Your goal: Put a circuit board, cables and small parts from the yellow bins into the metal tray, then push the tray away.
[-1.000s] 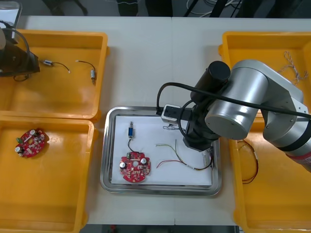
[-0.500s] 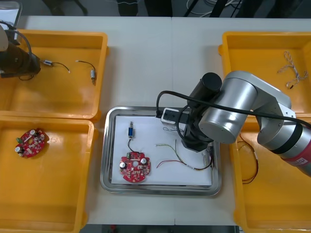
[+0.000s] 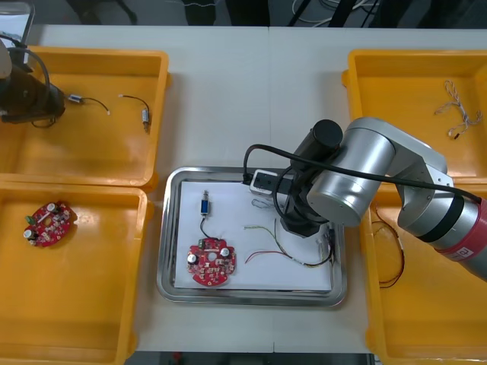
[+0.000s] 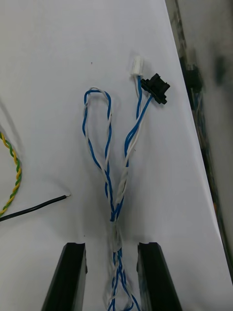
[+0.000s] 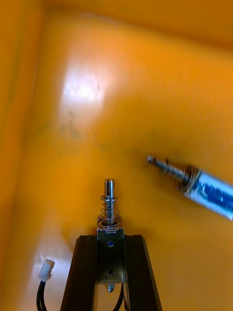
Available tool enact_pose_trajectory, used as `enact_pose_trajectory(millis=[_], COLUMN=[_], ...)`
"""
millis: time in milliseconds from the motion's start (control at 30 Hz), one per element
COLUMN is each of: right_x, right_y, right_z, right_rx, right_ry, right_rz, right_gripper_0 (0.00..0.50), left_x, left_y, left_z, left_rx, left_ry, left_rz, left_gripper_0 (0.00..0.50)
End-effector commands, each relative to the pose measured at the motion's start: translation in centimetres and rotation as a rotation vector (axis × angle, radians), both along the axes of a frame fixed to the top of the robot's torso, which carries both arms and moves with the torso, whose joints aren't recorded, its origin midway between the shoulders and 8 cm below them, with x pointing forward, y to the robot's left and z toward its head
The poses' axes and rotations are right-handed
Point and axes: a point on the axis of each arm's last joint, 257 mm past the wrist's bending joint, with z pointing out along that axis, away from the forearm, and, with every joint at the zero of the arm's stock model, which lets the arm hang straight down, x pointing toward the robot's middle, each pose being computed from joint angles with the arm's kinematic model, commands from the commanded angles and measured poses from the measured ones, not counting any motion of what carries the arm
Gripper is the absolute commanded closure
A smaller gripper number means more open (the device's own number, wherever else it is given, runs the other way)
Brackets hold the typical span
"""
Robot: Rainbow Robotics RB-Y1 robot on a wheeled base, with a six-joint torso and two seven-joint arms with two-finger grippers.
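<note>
yellow bins [image 3: 91, 55]: showing plain yellow from the front, glowing orange in the left wrist view
metal tray [image 3: 169, 228]: shining silver at the rim, showing white inside
circuit board [image 3: 212, 263]: showing red, dotted with silver and white
second circuit board [image 3: 49, 223]: wearing the same red
blue and white cable [image 4: 114, 160]: twisting blue with white, ending in one white plug [image 4: 138, 64] and one black plug [image 4: 158, 88]
yellow and green wire [image 4: 12, 170]: twisting yellow with green
black wire [image 4: 34, 208]: running plain black
small metal part [image 5: 109, 214]: gleaming silver, carrying a blue dot
second small metal part [image 5: 199, 187]: showing silver and blue with white marks
right gripper [image 4: 112, 250]: showing black fingers [image 4: 72, 277]
right arm [image 3: 358, 182]: shining silver-grey, with black joints
table [image 3: 228, 99]: showing plain off-white
</note>
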Motion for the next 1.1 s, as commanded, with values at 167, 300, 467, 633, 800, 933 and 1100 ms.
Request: enact_pose_trajectory(millis=[167,300,467,633,800,933,1100], right_x=[0.5,0.0,-0.6,-1.5,-2.5,-3.2,-3.3], right_y=[1.3,1.1,1.1,1.0,0.6,0.2,0.1], right_z=[1.9,2.8,3.6,5.8,7.8,8.9,11.2], right_rx=[0.002,-0.007,-0.01,-0.014,-0.013,-0.005,0.028], right_ry=[-0.032,-0.029,-0.022,-0.035,-0.028,0.003,0.021], right_rz=[0.023,0.024,0.022,0.023,0.007,-0.01,-0.039], right_gripper_0=[0.0,0.0,0.0,0.0,0.0,0.0,0.0], left_x=[-2.9,-4.2,-5.1,-6.4,-7.4,-8.2,-9.6], left_y=[2.0,1.5,0.7,-0.8,-2.4,-4.2,-7.0], left_z=[3.3,4.1,5.7,6.6,6.9,7.5,8.0], left_rx=[0.063,0.047,0.04,0.046,0.064,0.06,0.05], left_ry=[0.092,0.136,0.162,0.183,0.188,0.188,0.193], left_rz=[-0.087,-0.094,-0.081,-0.057,-0.055,-0.05,-0.044], left_gripper_0=[0.5,0.5,0.5,0.5,0.5,0.5,0.5])
